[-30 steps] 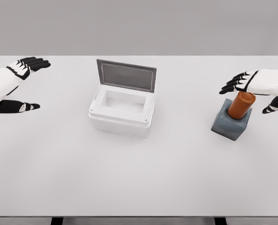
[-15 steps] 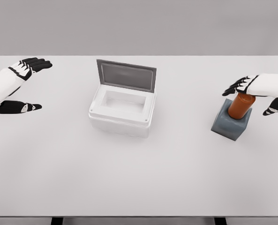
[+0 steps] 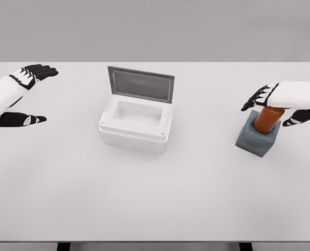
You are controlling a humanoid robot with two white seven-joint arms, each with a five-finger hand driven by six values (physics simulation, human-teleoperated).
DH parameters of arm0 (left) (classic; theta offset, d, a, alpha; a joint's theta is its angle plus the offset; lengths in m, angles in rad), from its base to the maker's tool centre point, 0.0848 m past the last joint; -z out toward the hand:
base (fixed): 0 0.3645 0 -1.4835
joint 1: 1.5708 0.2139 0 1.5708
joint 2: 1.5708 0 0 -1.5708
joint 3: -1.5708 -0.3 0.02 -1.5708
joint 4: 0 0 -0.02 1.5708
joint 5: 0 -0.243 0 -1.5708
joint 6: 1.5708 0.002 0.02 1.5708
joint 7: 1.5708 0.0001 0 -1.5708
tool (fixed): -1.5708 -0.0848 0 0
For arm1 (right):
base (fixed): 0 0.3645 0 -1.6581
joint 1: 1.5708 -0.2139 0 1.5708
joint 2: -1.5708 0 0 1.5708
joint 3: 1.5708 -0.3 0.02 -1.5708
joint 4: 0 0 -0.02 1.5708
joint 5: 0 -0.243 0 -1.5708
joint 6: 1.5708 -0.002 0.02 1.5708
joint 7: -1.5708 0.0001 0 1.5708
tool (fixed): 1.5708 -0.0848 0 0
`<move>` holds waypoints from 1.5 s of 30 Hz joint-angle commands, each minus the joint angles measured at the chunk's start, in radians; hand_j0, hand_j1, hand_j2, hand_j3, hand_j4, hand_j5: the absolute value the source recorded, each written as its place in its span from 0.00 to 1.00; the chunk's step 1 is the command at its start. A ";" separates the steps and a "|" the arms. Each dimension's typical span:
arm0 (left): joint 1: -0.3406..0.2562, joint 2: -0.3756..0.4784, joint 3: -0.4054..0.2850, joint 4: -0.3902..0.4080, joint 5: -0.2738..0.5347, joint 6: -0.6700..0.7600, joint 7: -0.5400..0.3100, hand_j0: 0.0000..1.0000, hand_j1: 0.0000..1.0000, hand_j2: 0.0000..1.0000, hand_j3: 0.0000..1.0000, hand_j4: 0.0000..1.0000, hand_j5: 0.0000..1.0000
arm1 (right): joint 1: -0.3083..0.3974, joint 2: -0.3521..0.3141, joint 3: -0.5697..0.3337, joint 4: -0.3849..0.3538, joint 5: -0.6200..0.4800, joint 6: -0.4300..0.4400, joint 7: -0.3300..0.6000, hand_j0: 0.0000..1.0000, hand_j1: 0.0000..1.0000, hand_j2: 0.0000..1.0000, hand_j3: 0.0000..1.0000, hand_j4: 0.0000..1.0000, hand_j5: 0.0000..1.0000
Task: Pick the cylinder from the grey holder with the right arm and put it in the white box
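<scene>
— Cylinder?
— Orange-brown, upright in the grey holder, far right of the desk. Top hidden under the right hand.
— Gripped?
— Cannot tell for sure. Palm over the cap, black fingers spread and drooping on the left side, thumb down on the right. Apart, not visibly clamped on anything.
— Box?
— White, mid-desk, well apart from the holder. Grey lid up, leaning back at the far edge. Hollow inside showing nothing in it.
— Left hand?
— At the left edge, over the desk, well apart from the box. Fingers straight and apart from the thumb, holding nothing.
— Holder itself?
— Blocky, standing flat on the desk, turned a little askew to the desk edge, cylinder rising from its top.
</scene>
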 commanded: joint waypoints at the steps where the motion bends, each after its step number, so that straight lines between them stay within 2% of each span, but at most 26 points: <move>1: 0.000 0.000 0.000 0.000 0.007 0.001 0.001 1.00 1.00 1.00 1.00 1.00 1.00 | 0.000 -0.001 0.011 -0.007 -0.006 0.002 0.000 0.78 0.78 0.78 0.78 0.78 0.78; 5: 0.000 -0.001 0.000 0.000 0.007 0.001 0.001 1.00 1.00 1.00 1.00 1.00 1.00 | 0.002 -0.008 0.014 0.001 -0.006 0.002 0.000 0.63 0.63 0.63 0.63 0.63 0.63; 8: 0.000 -0.001 0.000 0.000 0.007 0.001 0.001 1.00 1.00 1.00 1.00 1.00 1.00 | 0.002 -0.012 0.014 0.001 -0.007 0.002 0.000 0.39 0.39 0.39 0.39 0.39 0.39; 11: 0.000 -0.003 -0.001 0.000 0.007 0.001 0.001 1.00 1.00 1.00 1.00 1.00 1.00 | 0.000 -0.014 0.012 0.000 -0.011 0.002 0.000 0.23 0.23 0.23 0.23 0.23 0.23; 17: 0.000 -0.015 0.000 0.000 0.007 0.001 0.001 1.00 1.00 1.00 1.00 1.00 1.00 | -0.003 -0.023 0.003 -0.013 -0.009 0.002 0.000 0.21 0.21 0.21 0.21 0.21 0.21; 19: 0.000 -0.015 0.000 0.000 0.007 0.001 0.001 1.00 1.00 1.00 1.00 1.00 1.00 | -0.005 -0.078 -0.001 -0.048 -0.009 0.002 0.000 0.21 0.21 0.21 0.21 0.21 0.21; 22: 0.000 -0.015 0.002 0.000 0.007 0.001 0.001 1.00 1.00 1.00 1.00 1.00 1.00 | -0.025 -0.067 -0.001 -0.083 -0.007 0.002 0.000 0.20 0.20 0.20 0.20 0.20 0.20; 25: 0.000 -0.015 0.002 0.000 0.007 0.001 0.001 1.00 1.00 1.00 1.00 1.00 1.00 | -0.063 0.011 -0.001 -0.088 -0.007 0.002 0.000 0.21 0.21 0.21 0.21 0.21 0.21; 26: 0.000 -0.015 0.002 0.000 0.007 0.001 0.001 1.00 1.00 1.00 1.00 1.00 1.00 | -0.081 0.063 0.000 -0.089 -0.007 0.002 0.000 0.21 0.21 0.21 0.21 0.21 0.21; 28: 0.000 -0.015 0.002 0.000 0.007 0.001 0.001 1.00 1.00 1.00 1.00 1.00 1.00 | -0.103 0.117 0.000 -0.089 -0.007 0.002 0.000 0.21 0.21 0.21 0.21 0.21 0.21; 31: 0.000 -0.015 0.002 0.000 0.007 0.001 0.001 1.00 1.00 1.00 1.00 1.00 1.00 | -0.115 0.212 0.005 -0.085 -0.004 0.002 0.000 0.22 0.22 0.22 0.22 0.22 0.22; 36: 0.000 -0.015 0.002 0.000 0.005 0.001 0.001 1.00 1.00 1.00 1.00 1.00 1.00 | -0.141 0.325 0.017 -0.083 -0.004 0.002 0.000 0.23 0.23 0.23 0.23 0.23 0.23; 40: -0.002 -0.015 0.002 0.000 0.002 0.001 0.001 1.00 1.00 1.00 1.00 1.00 1.00 | -0.198 0.419 0.097 -0.079 -0.003 0.002 0.000 0.24 0.24 0.24 0.24 0.24 0.24; 43: -0.002 -0.017 0.000 0.000 0.001 0.001 0.001 1.00 1.00 1.00 1.00 1.00 1.00 | -0.213 0.483 0.118 -0.016 -0.001 0.002 0.000 0.24 0.24 0.24 0.24 0.24 0.24; 45: -0.002 -0.017 0.002 0.000 0.001 0.001 0.001 1.00 1.00 1.00 1.00 1.00 1.00 | -0.225 0.503 0.146 0.021 0.022 0.002 0.000 0.24 0.24 0.24 0.24 0.24 0.24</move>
